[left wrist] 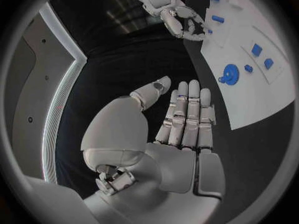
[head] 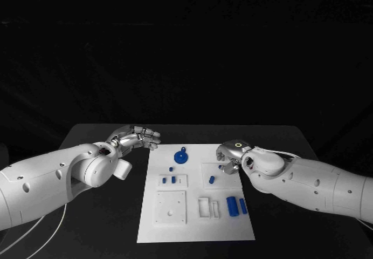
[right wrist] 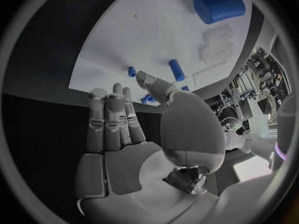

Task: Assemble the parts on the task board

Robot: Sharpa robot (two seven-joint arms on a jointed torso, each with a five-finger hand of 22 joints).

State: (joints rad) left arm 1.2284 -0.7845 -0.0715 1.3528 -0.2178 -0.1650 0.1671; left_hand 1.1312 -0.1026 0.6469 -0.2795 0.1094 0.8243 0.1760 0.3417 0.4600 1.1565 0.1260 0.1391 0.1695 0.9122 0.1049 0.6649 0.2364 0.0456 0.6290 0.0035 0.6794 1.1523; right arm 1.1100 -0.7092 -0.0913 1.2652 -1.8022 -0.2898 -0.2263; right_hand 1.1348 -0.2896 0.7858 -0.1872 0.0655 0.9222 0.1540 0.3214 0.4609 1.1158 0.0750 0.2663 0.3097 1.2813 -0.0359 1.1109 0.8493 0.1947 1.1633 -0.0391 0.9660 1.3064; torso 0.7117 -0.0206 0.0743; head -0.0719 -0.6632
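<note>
Both hands are empty with fingers apart: left hand [head: 137,137] upper left of the board [head: 194,226], right hand [head: 232,152] at its right edge. Best approach the small peg [head: 211,178] from above, pinching it upright.

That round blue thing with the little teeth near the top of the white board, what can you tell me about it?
The blue gear is a small toothed wheel that looks like plastic, with a round hub at its centre and a short blue stub or tab beside its rim. It lies flat on the far part of the white task board, apart from the other blue pieces. Nothing touches it: the left hand hovers off the board's edge and the right hand sits at the board's opposite side, both empty.
</note>
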